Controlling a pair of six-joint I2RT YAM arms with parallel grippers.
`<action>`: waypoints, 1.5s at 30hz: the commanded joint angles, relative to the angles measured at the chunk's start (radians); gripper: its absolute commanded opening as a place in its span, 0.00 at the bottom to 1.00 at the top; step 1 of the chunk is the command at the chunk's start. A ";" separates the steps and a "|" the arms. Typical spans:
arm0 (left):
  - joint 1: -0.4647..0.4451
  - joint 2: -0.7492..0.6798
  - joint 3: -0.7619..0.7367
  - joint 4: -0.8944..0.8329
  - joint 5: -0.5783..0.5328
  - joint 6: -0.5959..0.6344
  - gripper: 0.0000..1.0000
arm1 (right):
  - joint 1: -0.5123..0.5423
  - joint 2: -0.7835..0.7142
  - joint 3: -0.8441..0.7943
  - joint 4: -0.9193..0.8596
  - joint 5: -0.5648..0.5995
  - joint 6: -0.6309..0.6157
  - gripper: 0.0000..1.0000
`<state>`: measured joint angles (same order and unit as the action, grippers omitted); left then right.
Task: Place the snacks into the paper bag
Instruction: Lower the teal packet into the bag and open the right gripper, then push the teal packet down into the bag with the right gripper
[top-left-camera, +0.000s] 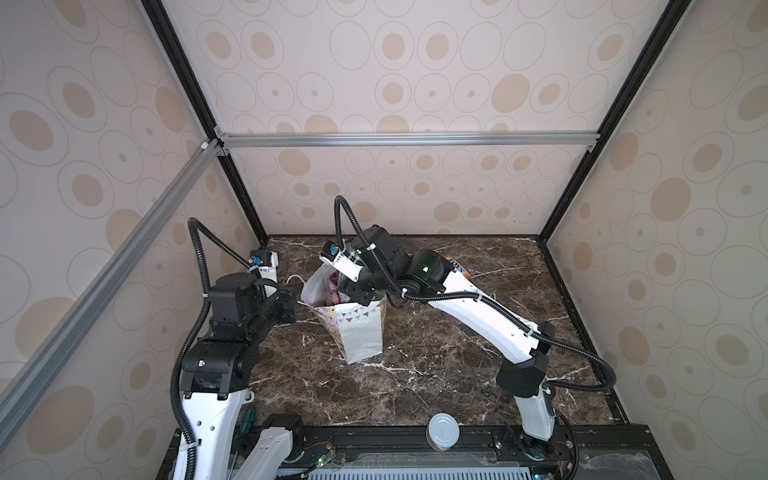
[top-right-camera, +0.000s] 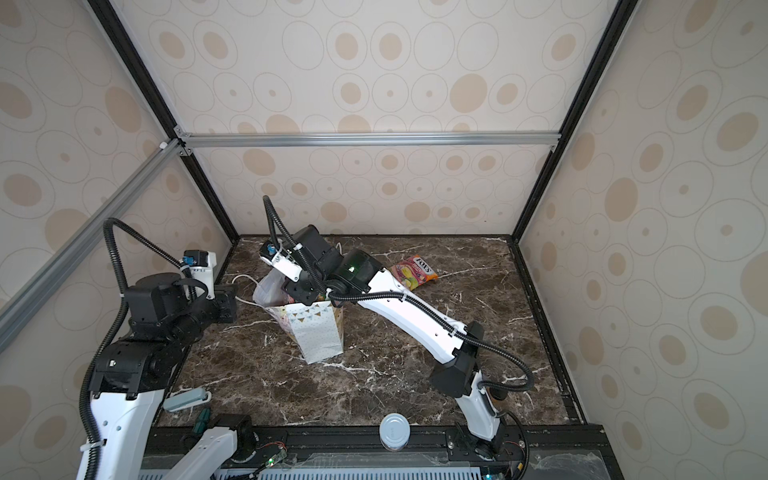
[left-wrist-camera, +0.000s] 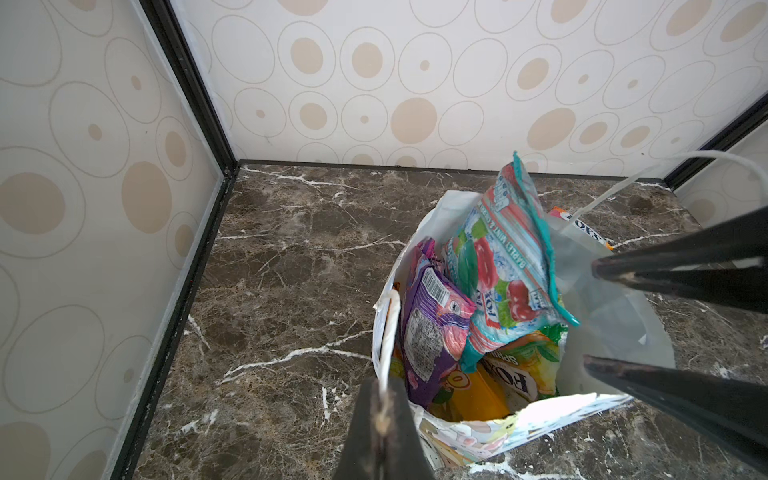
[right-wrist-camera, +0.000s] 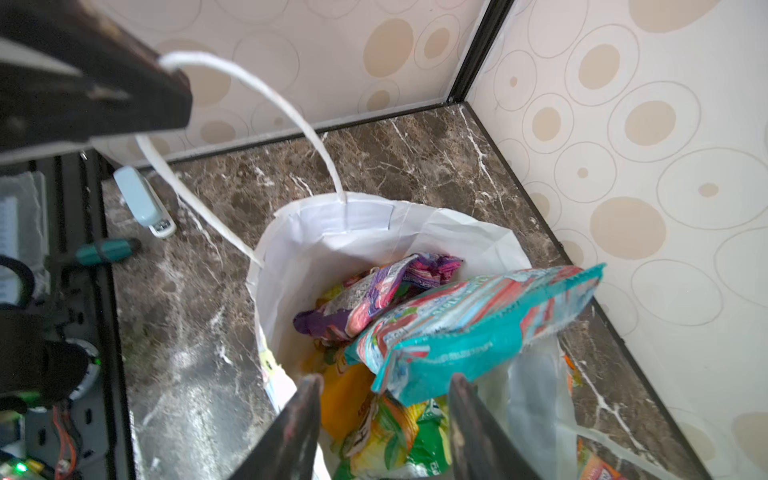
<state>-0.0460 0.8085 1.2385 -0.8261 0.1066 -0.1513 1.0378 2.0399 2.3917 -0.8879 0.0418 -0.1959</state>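
Left end effector (left-wrist-camera: 380, 411) is clamped on cord handle (left-wrist-camera: 388, 332) of paper bag (top-left-camera: 359, 332), stood mid tabletop (top-left-camera: 436, 374). Right arm (top-left-camera: 478, 316) is extended across, right end effector (right-wrist-camera: 386, 380) pitched over bag mouth, parted, empty; teal FOX'S packet (right-wrist-camera: 478, 320) propped inside.

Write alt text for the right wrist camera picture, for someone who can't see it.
An open right gripper hovers over a white paper bag stuffed with snack packets, a teal packet lying on top and poking past the rim. Beyond it, the left gripper pinches the bag's cord handle, over a dark marble table.
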 joint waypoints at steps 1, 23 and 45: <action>0.001 -0.013 0.024 0.028 -0.011 0.026 0.00 | -0.004 -0.053 0.052 0.028 -0.004 0.041 0.59; 0.001 -0.015 0.019 0.027 -0.011 0.021 0.00 | -0.069 0.130 0.165 0.126 -0.054 0.178 0.57; 0.000 -0.016 0.013 0.026 -0.021 0.024 0.00 | -0.095 0.161 0.139 -0.017 -0.062 0.211 0.08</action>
<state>-0.0460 0.8078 1.2381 -0.8261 0.1028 -0.1505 0.9413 2.2311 2.5141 -0.8761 -0.0292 0.0189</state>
